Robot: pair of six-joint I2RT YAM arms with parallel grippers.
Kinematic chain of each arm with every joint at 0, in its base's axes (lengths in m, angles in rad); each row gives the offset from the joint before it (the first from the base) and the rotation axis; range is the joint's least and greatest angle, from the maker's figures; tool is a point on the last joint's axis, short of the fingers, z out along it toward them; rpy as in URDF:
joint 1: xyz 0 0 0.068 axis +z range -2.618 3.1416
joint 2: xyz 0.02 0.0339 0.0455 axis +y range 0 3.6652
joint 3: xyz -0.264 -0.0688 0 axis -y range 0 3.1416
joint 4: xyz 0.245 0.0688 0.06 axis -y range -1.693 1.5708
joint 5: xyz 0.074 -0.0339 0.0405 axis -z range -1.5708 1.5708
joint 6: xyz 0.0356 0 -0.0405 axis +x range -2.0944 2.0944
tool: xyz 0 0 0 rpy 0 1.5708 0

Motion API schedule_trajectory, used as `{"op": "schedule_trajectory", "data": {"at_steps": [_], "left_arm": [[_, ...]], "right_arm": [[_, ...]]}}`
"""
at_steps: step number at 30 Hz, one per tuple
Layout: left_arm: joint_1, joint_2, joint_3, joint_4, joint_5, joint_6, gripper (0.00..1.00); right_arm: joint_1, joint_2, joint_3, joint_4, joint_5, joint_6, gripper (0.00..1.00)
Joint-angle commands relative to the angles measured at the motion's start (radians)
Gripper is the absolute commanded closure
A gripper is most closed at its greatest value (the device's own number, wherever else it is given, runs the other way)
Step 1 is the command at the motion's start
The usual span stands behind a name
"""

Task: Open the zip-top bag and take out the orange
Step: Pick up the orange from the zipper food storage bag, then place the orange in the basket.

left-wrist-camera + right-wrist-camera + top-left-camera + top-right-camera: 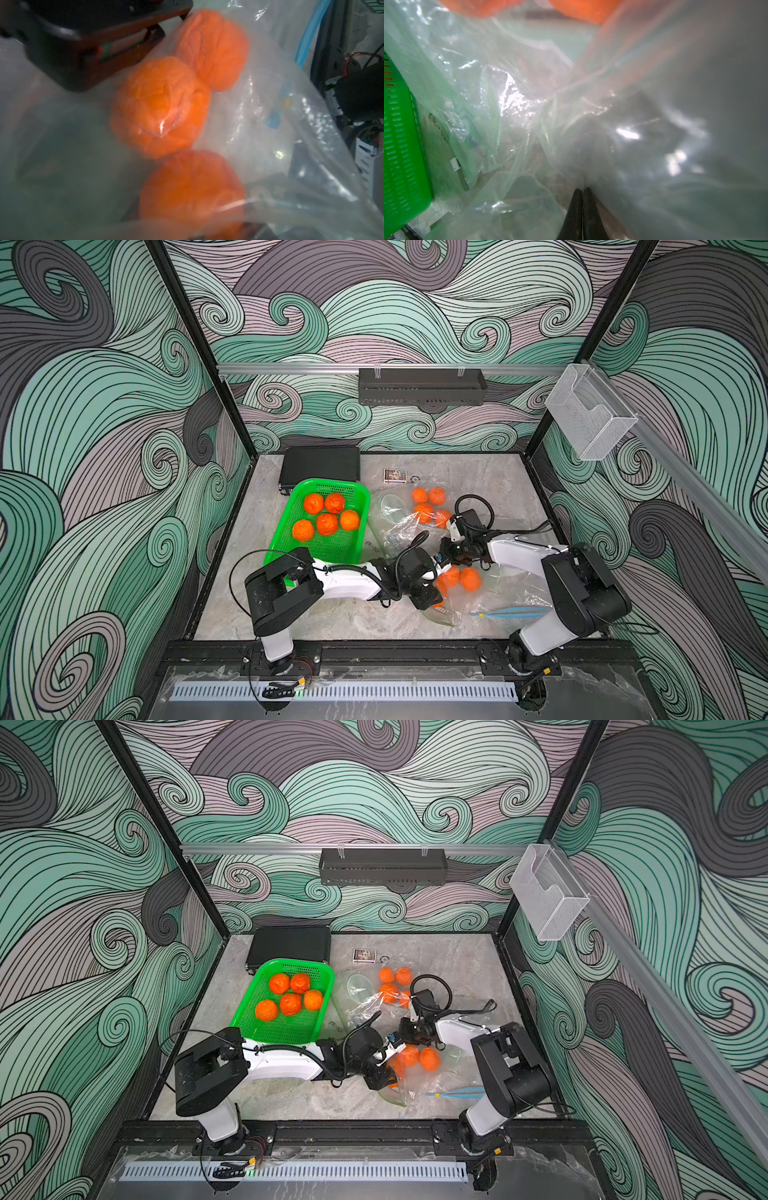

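Progress, as you can judge it, is partial: five oranges (327, 524) lie in the basket (332, 482) left of centre, three oranges (471, 578) sit inside the bag (511, 593) at lower centre, the right gripper (582, 190) clamps its film, and the left gripper (434, 599) beside them holds its jaws about half open.

The near-left part of the grey marbled tabletop (332, 622) is left bare, as is a strip along its far right edge. The left centre is taken up by a green perforated plastic basket (320, 485), with a flat black case (320, 464) behind it. The near right is covered by a clear zip-top plastic bag (511, 593), and the middle by a second crumpled clear plastic bag (395, 524).
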Motion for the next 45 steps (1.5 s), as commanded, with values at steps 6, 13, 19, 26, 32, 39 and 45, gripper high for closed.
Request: {"op": "schedule_trajectory", "data": {"at_steps": [6,13,19,26,32,39,45], "left_arm": [[0.000,-0.285,-0.071,-0.189,-0.018,-0.092,0.57],[0.015,-0.428,-0.081,-0.349,-0.082,-0.119,0.57],[0.111,-0.574,-0.070,-0.512,-0.282,-0.213,0.57],[0.371,-0.729,-0.129,-0.587,-0.576,-0.295,0.56],[0.574,-0.588,-0.158,-0.500,-0.541,-0.268,0.58],[0.716,-0.368,-0.093,-0.520,-0.547,-0.294,0.59],[0.775,-0.253,-0.066,-0.521,-0.584,-0.320,0.60]], "right_arm": [[-0.012,-0.009,-0.064,0.009,0.049,0.026,0.92],[-0.012,-0.022,-0.120,0.114,0.096,0.050,0.92],[-0.009,-0.009,-0.147,0.165,0.104,0.064,0.92],[-0.007,0.008,-0.135,0.165,0.103,0.068,0.92],[-0.003,0.013,-0.129,0.160,0.105,0.069,0.92],[-0.001,0.014,-0.127,0.156,0.109,0.065,0.92],[0.000,0.031,-0.120,0.154,0.102,0.066,0.92]]}}
